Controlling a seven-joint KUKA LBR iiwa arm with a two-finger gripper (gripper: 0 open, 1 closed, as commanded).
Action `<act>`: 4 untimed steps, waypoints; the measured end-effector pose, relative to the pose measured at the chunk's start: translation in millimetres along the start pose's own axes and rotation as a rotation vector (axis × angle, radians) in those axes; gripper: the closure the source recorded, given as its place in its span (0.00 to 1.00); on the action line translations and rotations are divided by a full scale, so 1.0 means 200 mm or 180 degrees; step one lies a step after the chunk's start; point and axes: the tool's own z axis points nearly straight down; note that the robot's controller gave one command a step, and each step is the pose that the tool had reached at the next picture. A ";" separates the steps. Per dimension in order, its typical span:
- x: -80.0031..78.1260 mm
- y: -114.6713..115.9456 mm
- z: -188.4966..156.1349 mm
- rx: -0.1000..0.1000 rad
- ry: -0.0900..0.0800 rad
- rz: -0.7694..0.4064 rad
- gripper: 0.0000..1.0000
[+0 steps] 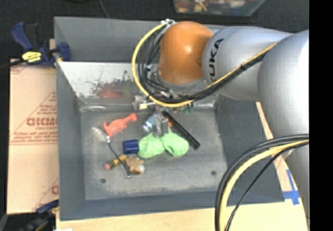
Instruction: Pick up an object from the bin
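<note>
**Camera view.** The arm (244, 68) enters from the right of the frame and bends down into the grey metal bin (218, 172). Its orange wrist cover (179, 58) sits above the centre of the frame. The claw (156, 127) hangs below the cover, low over the middle of the bin floor.

**Claw state.** Whether the claw is apart or together cannot be told, because the wrist hides most of it. Nothing is seen clamped in it.

**Items nearest the claw.**
- A green soft object (165, 145), a two-lobed lump, lies at the centre of the bin. Its upper left edge is directly below the claw. Contact between the two cannot be confirmed.
- A black rod (183, 132) slants from beside the claw toward the lower right, along the upper edge of the green soft object.
- An orange toy figure (119, 124) lies to the left of the claw, apart from it.
- A blue cap (130, 146) lies just beside the left end of the green soft object.
- A brown lump (137, 167) and a small striped stick (115, 162) lie lower left, near each other.

**Task progress.** Every item rests on the bin floor and none is raised. The approach appears complete or nearly so. The descent onto an item, the closing of the claw and the lift out of the bin are not yet done. By position, the green soft object is the likeliest candidate, as it is the item nearest the claw.
</note>
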 end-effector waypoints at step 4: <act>0.27 -0.16 0.08 0.0009 -0.0042 -0.0389 1.00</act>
